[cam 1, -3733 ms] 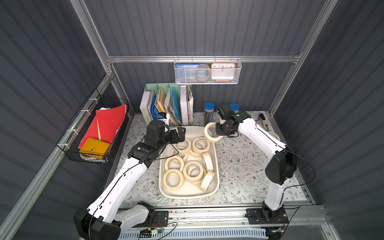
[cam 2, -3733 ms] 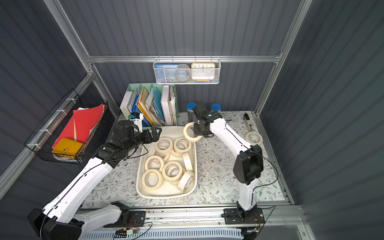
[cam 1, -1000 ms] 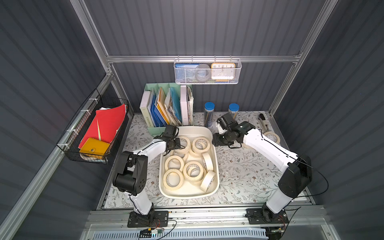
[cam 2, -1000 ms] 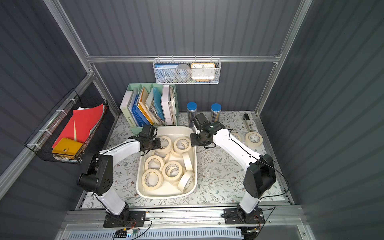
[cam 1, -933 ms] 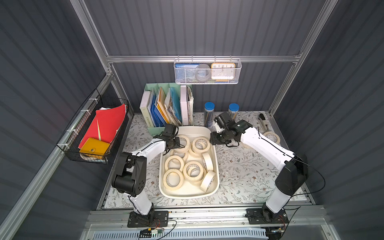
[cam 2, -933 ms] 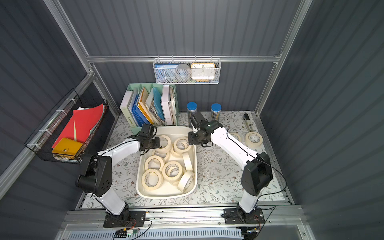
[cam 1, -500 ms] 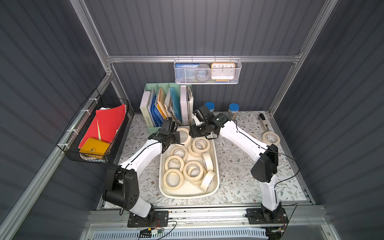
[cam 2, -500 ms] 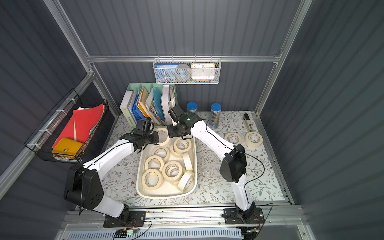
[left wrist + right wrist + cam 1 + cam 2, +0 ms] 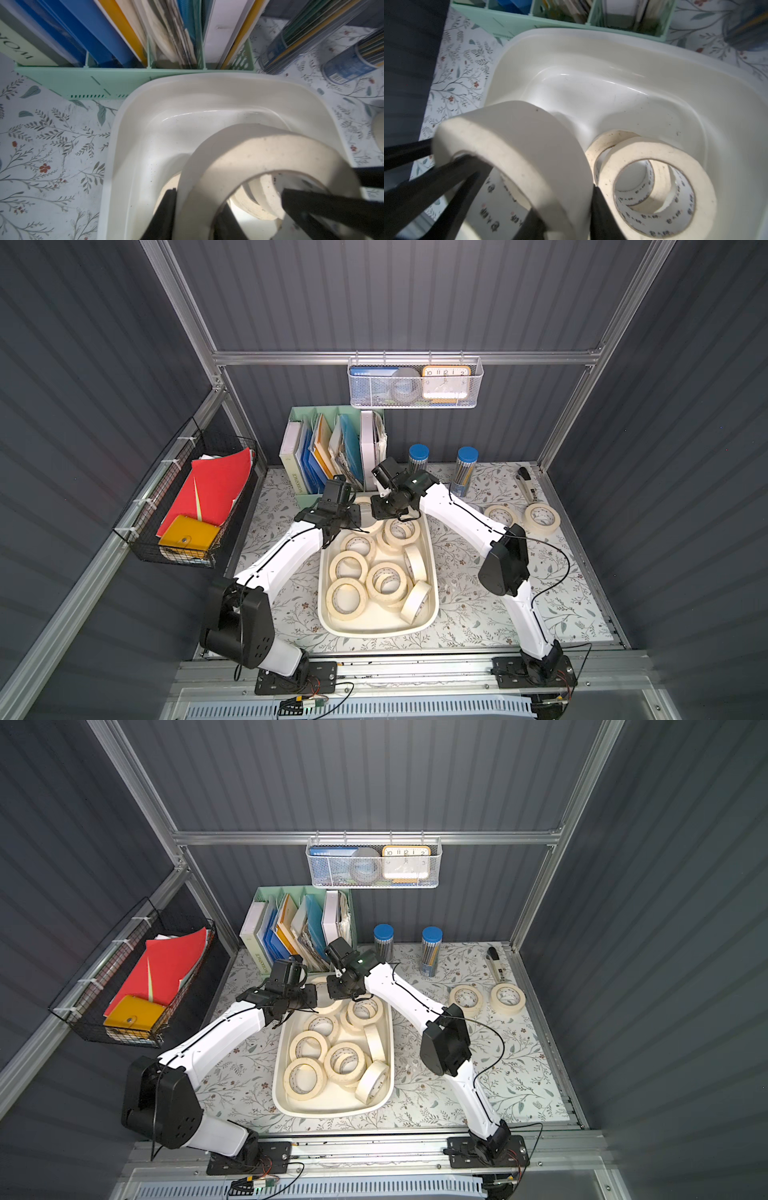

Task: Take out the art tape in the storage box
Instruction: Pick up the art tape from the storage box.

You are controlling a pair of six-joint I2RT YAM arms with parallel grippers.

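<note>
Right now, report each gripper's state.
Left gripper: closed on the wall of a tape roll.
Right gripper: closed on the same tape roll, on its opposite side.

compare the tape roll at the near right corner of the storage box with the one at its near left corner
The near-right roll stands tilted on edge by the storage box wall; the near-left roll lies flat. From above, the near-right roll shows a narrow oval, the near-left roll a full ring. Both are cream, alike in size.

The art tape [image 9: 348,600] is cream, storage box [image 9: 376,624] off-white.
</note>
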